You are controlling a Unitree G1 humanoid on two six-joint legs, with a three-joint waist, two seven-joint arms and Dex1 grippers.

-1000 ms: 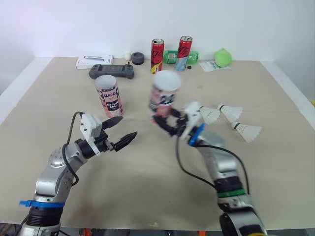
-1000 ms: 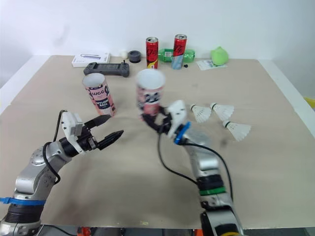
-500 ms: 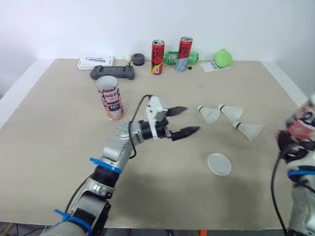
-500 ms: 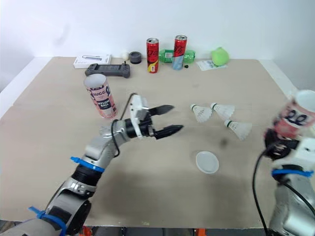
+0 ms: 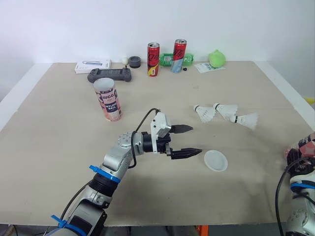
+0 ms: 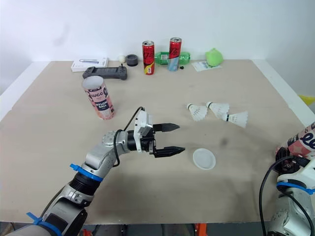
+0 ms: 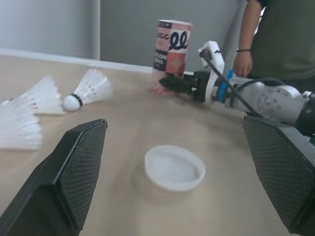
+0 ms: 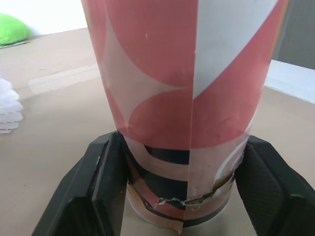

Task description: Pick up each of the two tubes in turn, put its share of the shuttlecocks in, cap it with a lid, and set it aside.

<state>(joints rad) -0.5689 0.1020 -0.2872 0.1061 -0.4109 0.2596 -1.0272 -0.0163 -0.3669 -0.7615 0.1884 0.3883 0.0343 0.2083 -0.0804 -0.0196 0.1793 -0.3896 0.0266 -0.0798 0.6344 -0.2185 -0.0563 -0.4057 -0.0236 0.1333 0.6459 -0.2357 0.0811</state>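
Left eye view: the left gripper [image 5: 191, 140] hovers over the table [image 5: 59, 132], fingers spread wide and empty — lid [image 5: 215, 160] at its 4 o'clock, three shuttlecocks [image 5: 226, 112] at 1 o'clock, one tube [image 5: 108, 99] upright at 10 o'clock.

Left wrist view: the lid lies ahead, between the spread fingers.

Right wrist view: the right gripper [image 8: 183, 187] clamps the other tube [image 8: 182, 73] low down — fingers pressed on both sides.

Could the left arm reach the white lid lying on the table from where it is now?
Probably yes. The left claw is open and aimed at the lid, with bare table between them; the shuttlecocks lie farther back, out of the way.
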